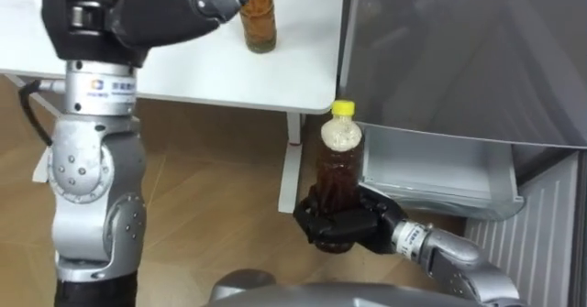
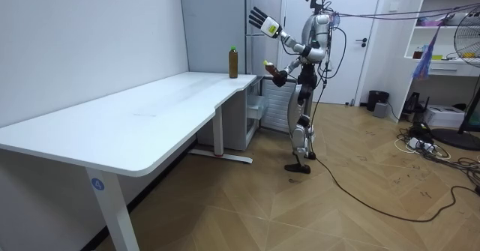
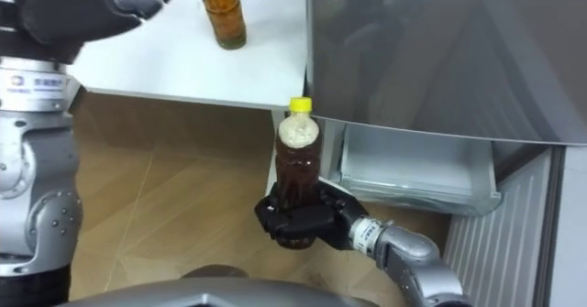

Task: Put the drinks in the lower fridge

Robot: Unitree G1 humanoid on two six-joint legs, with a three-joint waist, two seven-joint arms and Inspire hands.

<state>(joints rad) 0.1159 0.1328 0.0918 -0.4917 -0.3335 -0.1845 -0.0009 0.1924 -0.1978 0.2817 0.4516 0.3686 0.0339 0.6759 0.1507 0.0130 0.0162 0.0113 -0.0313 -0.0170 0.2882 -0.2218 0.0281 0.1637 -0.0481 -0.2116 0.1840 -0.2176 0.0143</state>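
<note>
Wood floor, with a white table (image 1: 183,78) left of the grey fridge (image 1: 459,50). The robot stands at the table's end, facing the fridge.

We note the right hand (image 1: 341,224) curled round the lower part of a brown bottle (image 1: 339,165) with a yellow cap. The bottle is tilted in the air, just left of the fridge and in front of a grey tray (image 1: 431,174) that juts out beneath the fridge's upper front.

A second bottle (image 1: 260,18) stands on the table, on the side near the fridge. The left hand (image 2: 261,19) is raised above the table, fingers spread, holding nothing.

Risks, as we judge them:
- The grip sits low, so the bottle may tip when swung toward the fridge.
- Its cap or shoulder may catch the tray's rim.
- The left arm is close to the second bottle and may knock it over.
</note>
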